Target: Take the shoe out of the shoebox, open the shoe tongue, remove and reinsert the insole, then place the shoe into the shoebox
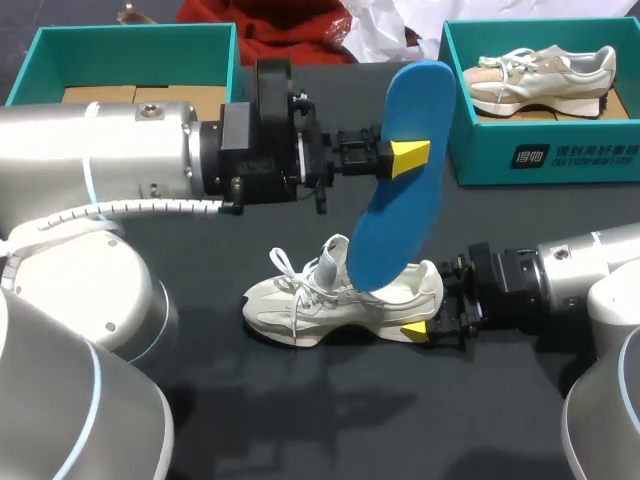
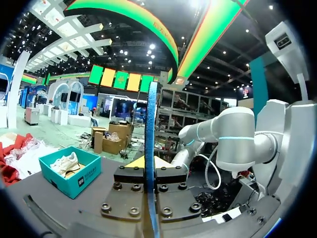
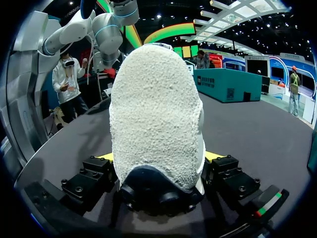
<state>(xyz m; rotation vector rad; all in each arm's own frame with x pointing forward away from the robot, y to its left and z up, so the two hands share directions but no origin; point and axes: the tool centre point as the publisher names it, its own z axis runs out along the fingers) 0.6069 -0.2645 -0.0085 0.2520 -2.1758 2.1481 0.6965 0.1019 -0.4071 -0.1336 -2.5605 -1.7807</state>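
Black table; white shoe stands on its sole. Right gripper clamps the shoe's heel from both sides, yellow tips mostly hidden. Left gripper, above the shoe, pinches the blue insole, which is nearly upright. The insole's lower end overlaps the shoe's collar; inside or outside, can't tell. Teal shoebox sits beyond the shoe's heel end.

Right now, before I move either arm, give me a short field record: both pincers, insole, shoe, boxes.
left pincer: shut on the insole, raised above the shoe
insole: blue, steeply tilted, lower end at the shoe's opening; whether inside, cannot tell
right pincer: shut on the shoe's heel
shoe: standing on its sole on the table
left shoebox: open, no shoe inside
right shoebox: open, holds a second shoe
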